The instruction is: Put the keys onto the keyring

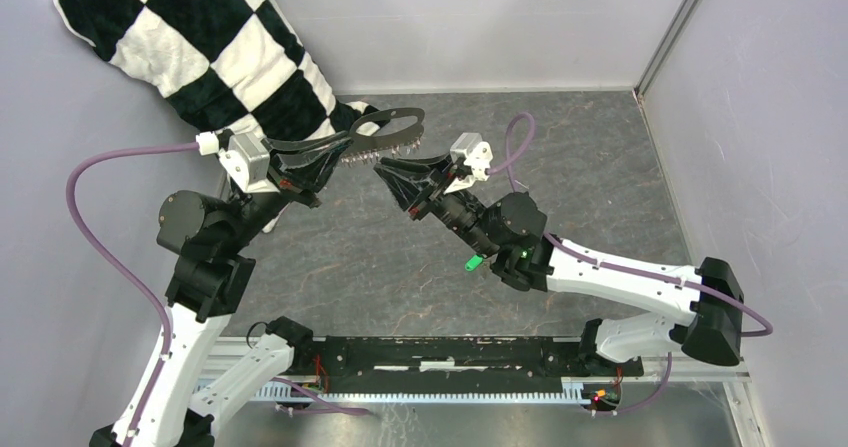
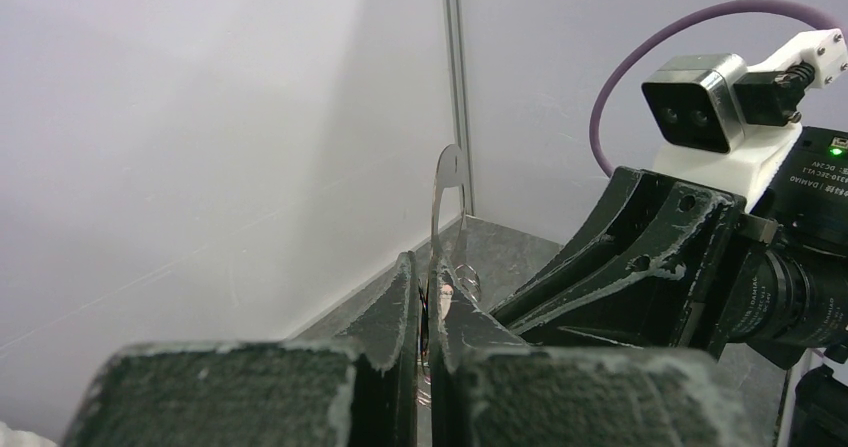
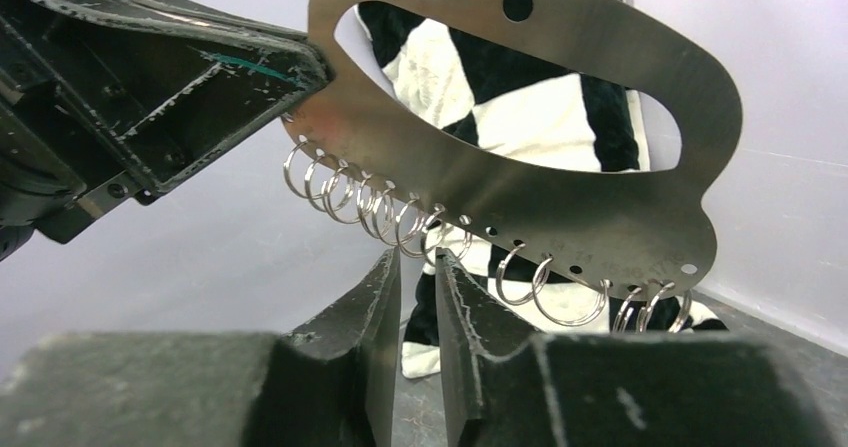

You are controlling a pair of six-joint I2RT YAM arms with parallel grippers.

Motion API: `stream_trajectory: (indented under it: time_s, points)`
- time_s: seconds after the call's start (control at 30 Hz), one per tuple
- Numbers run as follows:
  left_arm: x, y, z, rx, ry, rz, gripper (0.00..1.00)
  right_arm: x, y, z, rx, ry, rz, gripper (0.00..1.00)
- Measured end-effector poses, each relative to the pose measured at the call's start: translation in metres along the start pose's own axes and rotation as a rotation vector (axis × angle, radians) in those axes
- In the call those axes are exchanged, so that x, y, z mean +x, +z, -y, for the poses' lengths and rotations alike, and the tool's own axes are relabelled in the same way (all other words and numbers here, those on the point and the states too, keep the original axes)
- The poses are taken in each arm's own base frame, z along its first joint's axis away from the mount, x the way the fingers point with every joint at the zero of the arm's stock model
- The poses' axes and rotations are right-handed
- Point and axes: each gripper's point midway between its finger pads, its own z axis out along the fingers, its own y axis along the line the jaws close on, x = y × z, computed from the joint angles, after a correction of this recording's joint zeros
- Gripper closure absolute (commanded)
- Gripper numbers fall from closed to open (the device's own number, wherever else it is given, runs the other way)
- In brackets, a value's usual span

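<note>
Right gripper (image 3: 418, 269), jaws narrowly parted, is positioned just beneath the keyring (image 3: 560, 202), which is clamped by the left gripper (image 2: 426, 292).

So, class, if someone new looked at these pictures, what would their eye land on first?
First, the keyring, a flat silvery loop held up in the air by the left hand, which is clamped on its edge. Next, the row of small rings hanging from its lower edge, with the right hand just below them. Behind, at the back left, sits a black-and-white checked cushion.
</note>
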Motion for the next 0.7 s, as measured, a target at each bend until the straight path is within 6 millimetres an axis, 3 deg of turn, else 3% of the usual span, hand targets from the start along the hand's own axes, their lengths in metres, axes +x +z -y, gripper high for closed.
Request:
stream_trajectory:
  time_s: [0.27, 0.47, 0.7]
  points:
    - [-0.001, -0.001, 0.000, -0.005, -0.003, 0.002, 0.98, 0.001, 0.002, 0.010, 0.068, -0.007, 0.014, 0.91]
    - [-0.004, -0.002, -0.001, -0.017, -0.007, 0.010, 0.98, 0.000, 0.004, 0.008, 0.081, 0.004, 0.031, 0.76]
    - [-0.005, -0.003, -0.002, -0.024, -0.005, 0.013, 0.98, 0.010, 0.005, -0.002, 0.066, -0.001, 0.014, 0.80]
